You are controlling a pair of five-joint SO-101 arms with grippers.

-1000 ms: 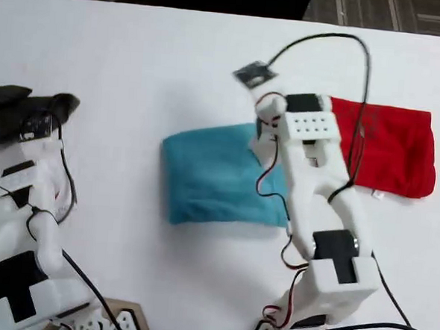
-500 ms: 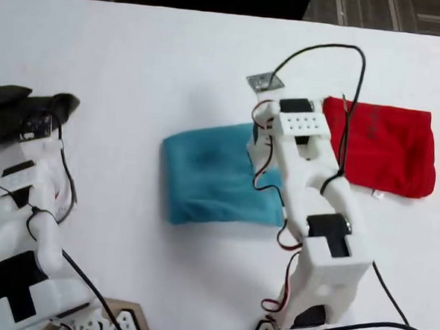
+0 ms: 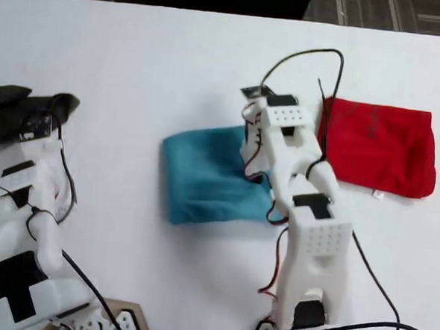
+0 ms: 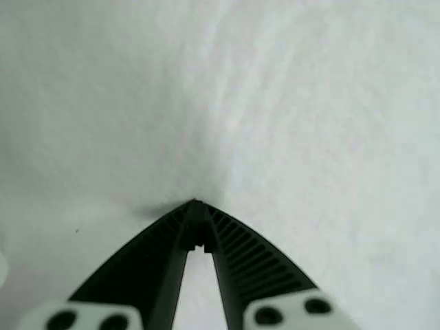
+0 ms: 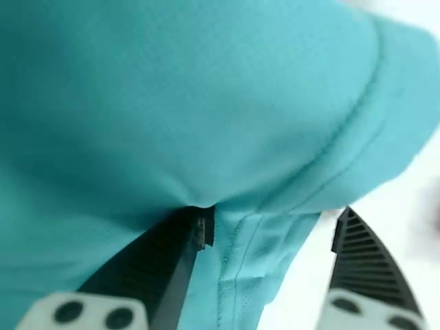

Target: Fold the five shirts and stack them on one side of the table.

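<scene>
Near table point(image 3: 137, 55) centre, straddling hem of teal shirt point(image 3: 204, 175) facing red shirt point(image 3: 381, 149) with open right gripper point(image 5: 275, 220), long axis toward left edge; closed left gripper point(image 4: 197, 214) well apart.

The right gripper point(image 5: 275, 220) stands with its jaws spread wide, both black ribbed fingers point(image 5: 155, 271) pointing into the teal shirt point(image 5: 172, 103). One fingertip presses against the cloth, which bulges over and past it in a soft fold. The shirt's stitched hem point(image 5: 230, 282) runs down the gap between the fingers, close beside that buried tip. The other finger stands clear of the fabric, with the white table point(image 5: 412, 199) just beyond it.
</scene>
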